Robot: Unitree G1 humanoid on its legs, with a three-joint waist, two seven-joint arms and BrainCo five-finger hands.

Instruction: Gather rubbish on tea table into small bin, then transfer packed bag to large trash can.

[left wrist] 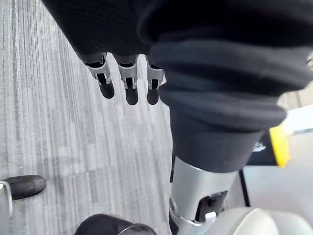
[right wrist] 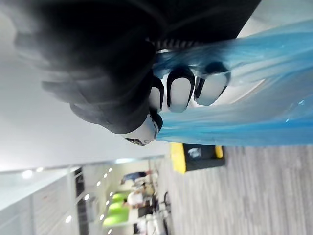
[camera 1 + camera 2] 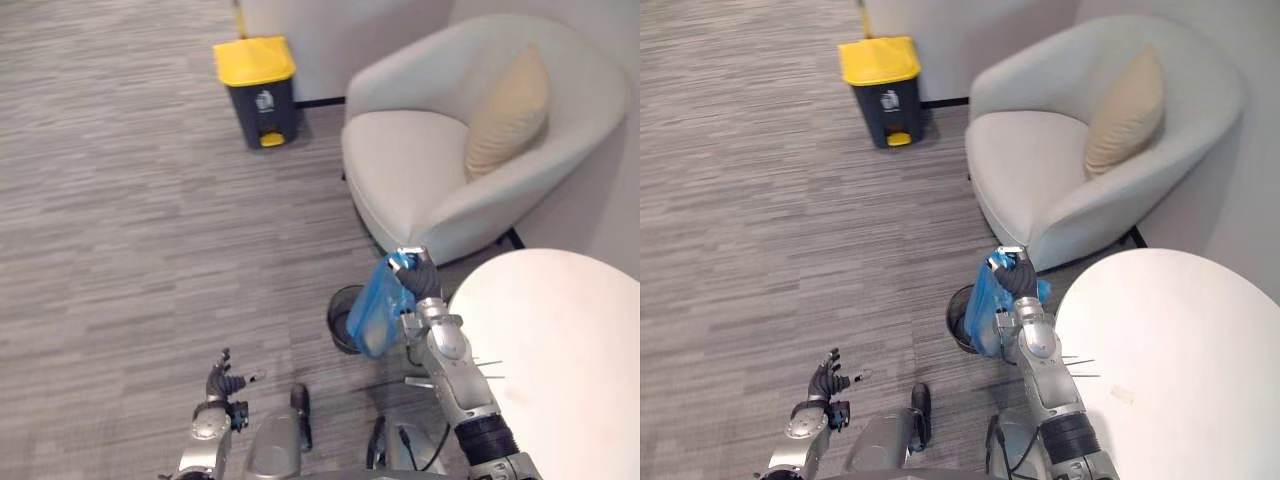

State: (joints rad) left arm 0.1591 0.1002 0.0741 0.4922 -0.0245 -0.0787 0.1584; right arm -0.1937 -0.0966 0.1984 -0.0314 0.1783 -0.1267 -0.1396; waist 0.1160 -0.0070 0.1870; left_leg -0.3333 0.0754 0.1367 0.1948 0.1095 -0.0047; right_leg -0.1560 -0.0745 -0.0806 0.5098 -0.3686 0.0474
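- Blue bag (image 3: 372, 312): translucent plastic, gathered at its top and hanging down just off the tea table's edge, on the side facing the armchair. It is off the floor. Its lower part overlaps the small bin in the head views; whether it touches the bin cannot be told.
- Right hand (image 3: 416, 276): raised just beyond the tea table's rim, with the arm running up alongside that rim. Its fingers (image 2: 179, 93) are curled tight round the bunched neck of the blue bag, and plastic spreads out past them in the right wrist view.
- Small bin (image 3: 337, 322): dark, round, open-topped, standing on the carpet near the tea table, directly under and behind the bag.
- Tea table (image 3: 565, 350): round, white top, bare where it shows.
- Large trash can (image 3: 258, 90): dark body, yellow lid shut, yellow pedal at the foot. It stands well apart from the tea table, across the carpet against the far wall.
- Left hand (image 3: 226, 378): low over the carpet, well apart from the tea table on the side away from the armchair. Fingers (image 1: 129, 84) are straight and spread, holding nothing.
- Armchair (image 3: 420, 175): pale, rounded, just beyond the tea table, between it and the wall.
- Cushion (image 3: 510, 108): beige, propped upright against the armchair's back.
- Carpet (image 3: 120, 220): grey, streaked, under everything.
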